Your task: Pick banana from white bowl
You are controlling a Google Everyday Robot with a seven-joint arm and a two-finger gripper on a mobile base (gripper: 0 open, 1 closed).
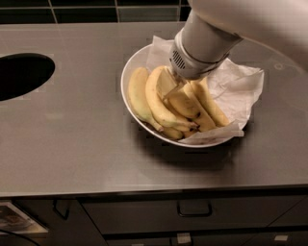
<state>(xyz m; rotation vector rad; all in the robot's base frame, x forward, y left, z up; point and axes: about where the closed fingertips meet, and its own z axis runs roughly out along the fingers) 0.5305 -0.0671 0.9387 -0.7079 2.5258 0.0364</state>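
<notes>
The white bowl (129,72) sits on the steel counter, lined on its right side with crumpled white paper (236,84). Several yellow bananas lie in it side by side. My gripper (174,85) reaches down from the upper right into the middle of the pile. It is right over a shorter, plump banana (185,104) with a dark tip. A longer banana (155,98) lies just left of it and another (136,95) lies along the bowl's left wall. The arm's wrist hides the bananas' upper ends.
A dark round opening (21,74) is cut into the counter at the left. A dark tiled wall (86,9) runs along the back. Drawers with handles (194,211) are below the front edge.
</notes>
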